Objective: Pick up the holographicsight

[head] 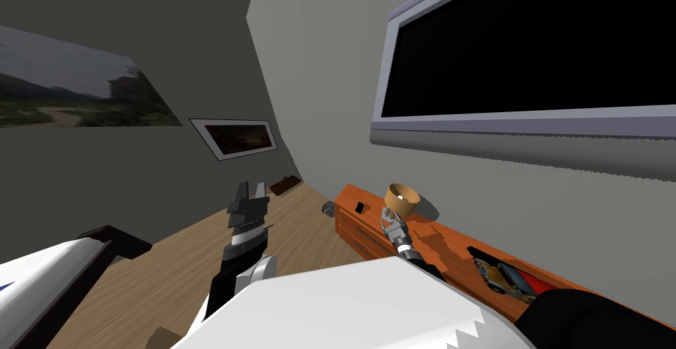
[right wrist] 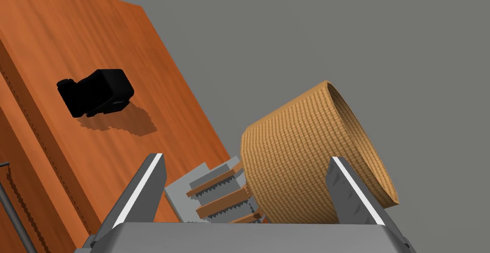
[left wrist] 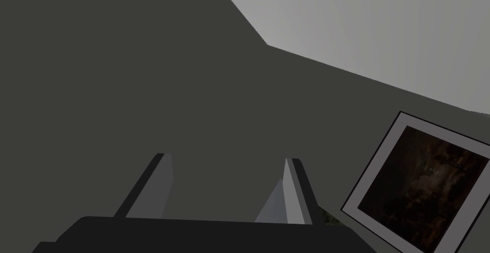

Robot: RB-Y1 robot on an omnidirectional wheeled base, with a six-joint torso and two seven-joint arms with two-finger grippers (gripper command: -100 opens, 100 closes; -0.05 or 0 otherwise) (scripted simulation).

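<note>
Facing right end effector [right wrist: 245, 157]: woven basket [right wrist: 296, 149], black sight [right wrist: 98, 92].

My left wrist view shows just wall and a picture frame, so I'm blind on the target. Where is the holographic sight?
Observer: The black holographic sight lies on the orange-brown cabinet top, near its far end.
Operator: Is the right gripper on it?
Observer: No; the right gripper is open, with the sight apart from it, off to one side.
Operator: What's ahead of it?
Observer: A woven basket, close in front of it.
</note>
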